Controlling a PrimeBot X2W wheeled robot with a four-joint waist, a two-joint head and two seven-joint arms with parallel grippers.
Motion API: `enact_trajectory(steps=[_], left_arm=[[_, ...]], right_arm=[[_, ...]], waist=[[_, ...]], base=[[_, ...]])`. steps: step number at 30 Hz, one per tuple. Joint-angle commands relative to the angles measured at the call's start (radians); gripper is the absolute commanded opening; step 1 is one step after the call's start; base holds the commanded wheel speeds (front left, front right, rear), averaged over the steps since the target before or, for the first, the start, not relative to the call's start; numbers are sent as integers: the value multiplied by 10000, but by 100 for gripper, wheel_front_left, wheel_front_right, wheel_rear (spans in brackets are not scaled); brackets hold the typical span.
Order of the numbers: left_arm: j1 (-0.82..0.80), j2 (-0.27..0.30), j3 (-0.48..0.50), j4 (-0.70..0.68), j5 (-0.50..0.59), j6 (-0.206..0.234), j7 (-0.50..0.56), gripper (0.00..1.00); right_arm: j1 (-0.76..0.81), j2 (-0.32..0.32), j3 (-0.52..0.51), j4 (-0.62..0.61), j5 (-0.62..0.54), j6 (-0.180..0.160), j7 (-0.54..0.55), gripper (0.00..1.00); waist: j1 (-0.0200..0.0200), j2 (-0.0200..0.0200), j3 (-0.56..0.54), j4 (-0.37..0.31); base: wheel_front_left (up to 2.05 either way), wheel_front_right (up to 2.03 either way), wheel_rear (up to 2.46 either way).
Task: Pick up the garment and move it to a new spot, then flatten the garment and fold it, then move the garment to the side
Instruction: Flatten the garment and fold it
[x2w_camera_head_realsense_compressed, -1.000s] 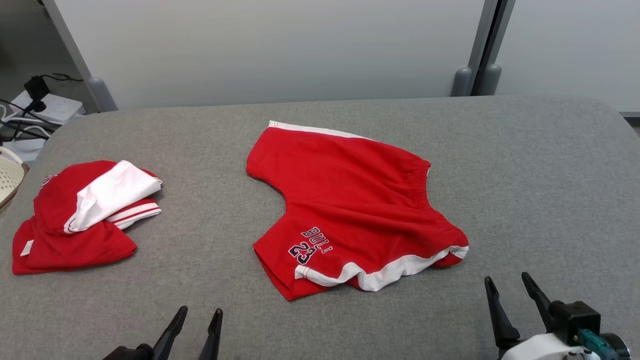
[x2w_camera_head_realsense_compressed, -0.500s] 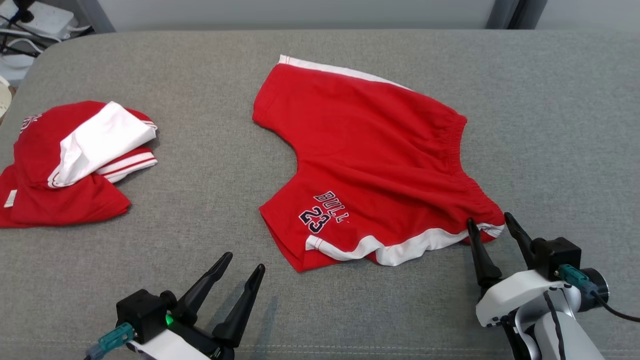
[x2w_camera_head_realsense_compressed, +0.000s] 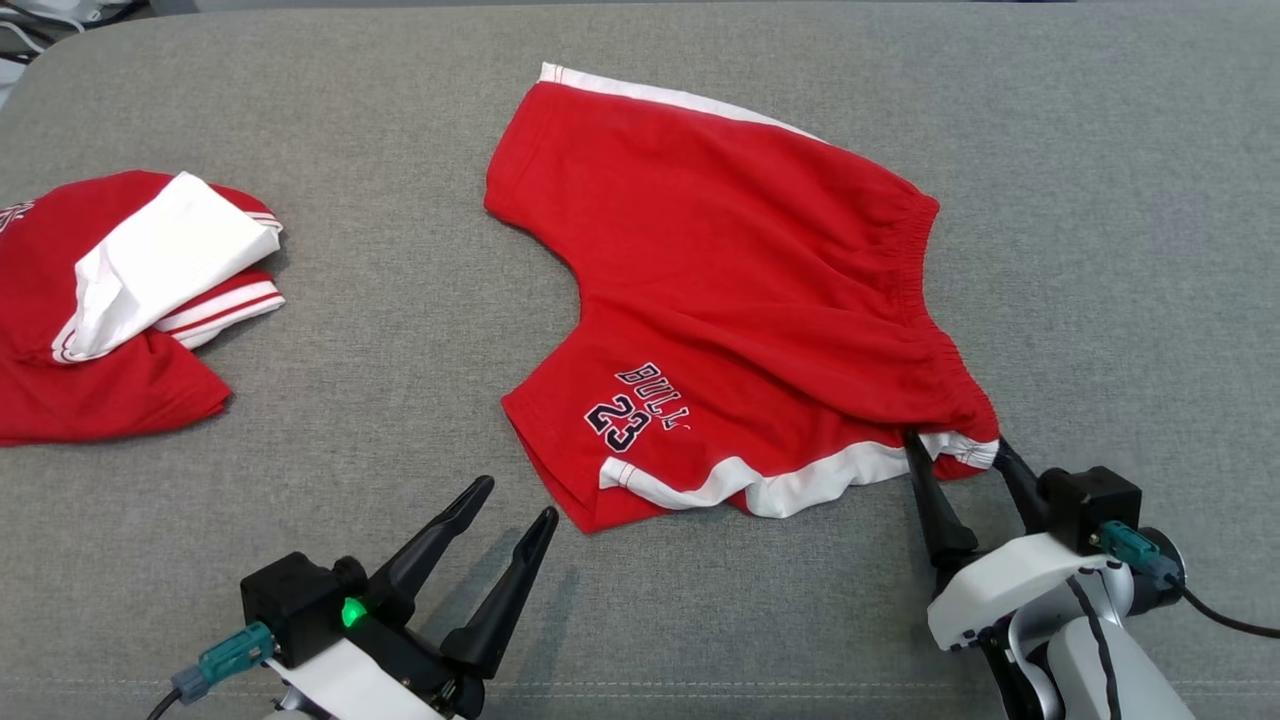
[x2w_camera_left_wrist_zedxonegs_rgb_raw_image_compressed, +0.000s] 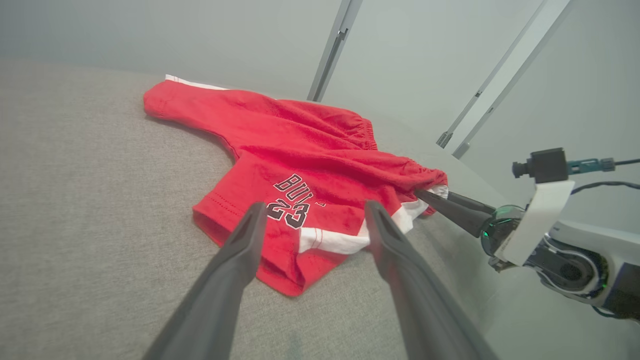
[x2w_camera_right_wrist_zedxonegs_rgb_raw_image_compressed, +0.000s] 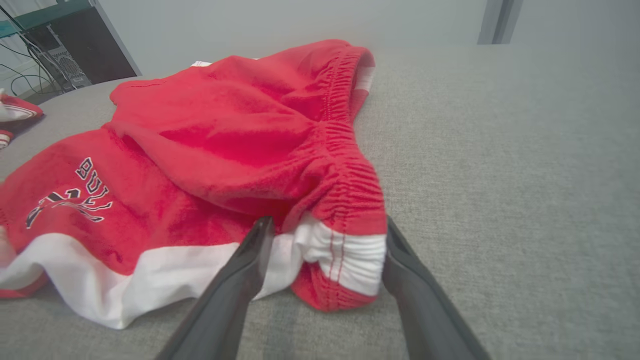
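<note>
Both arms have reached forward: the right gripper (x2w_camera_head_realsense_compressed: 955, 442), jaws spread, straddles the waistband corner of the red shorts (x2w_camera_head_realsense_compressed: 740, 300) lying on the bench (x2w_camera_head_realsense_compressed: 400, 350); the left gripper (x2w_camera_head_realsense_compressed: 518, 497) hovers, fingers apart, near their hem.

The surface (x2w_camera_head_realsense_compressed: 300, 480) is covered in grey woven cloth, matt and slightly coarse-grained, and the garment (x2w_camera_head_realsense_compressed: 720, 250) on it is soft red knit cloth with a faintly fuzzy, matt nap, a gathered elastic waistband (x2w_camera_head_realsense_compressed: 910, 270), smooth white cloth trim (x2w_camera_head_realsense_compressed: 790, 492) and flat dark printed lettering (x2w_camera_head_realsense_compressed: 635, 410). The left tool (x2w_camera_head_realsense_compressed: 516, 498) and right tool (x2w_camera_head_realsense_compressed: 954, 440) have fingers (x2w_camera_head_realsense_compressed: 440, 532) of dark, smooth, matt material that looks like plastic, fixed to wrist housings (x2w_camera_head_realsense_compressed: 1000, 590) of white plastic with a mild sheen. The folded pile (x2w_camera_head_realsense_compressed: 120, 390) at the side is the same matt red and white cloth, its white part smooth.
</note>
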Motion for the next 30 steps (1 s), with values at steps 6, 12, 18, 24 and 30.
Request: enact_trajectory(steps=[6,12,18,24,30], left_arm=[[-393,222,109,-381,45,44,-101,100],[-553,295,-327,-654,-100,44,-101,100],[-588,342,-451,-735,-151,44,-101,100],[-540,319,-499,-672,-146,44,-101,100],[-737,484,-941,-370,-294,44,-101,100]], right_arm=[[219,4,393,-234,133,0,-135,90],[275,4,521,-533,331,0,-135,65],[397,4,629,-722,346,0,-135,48],[591,5,697,-863,335,0,-135,0],[706,5,742,-1021,236,0,-136,0]], waist=[[0,0,-74,-141],[0,0,-67,-198],[0,0,-109,-272],[0,0,-194,-331],[0,0,-125,-496]], base=[[0,0,0],[0,0,0],[0,0,0],[0,0,0],[0,0,0]])
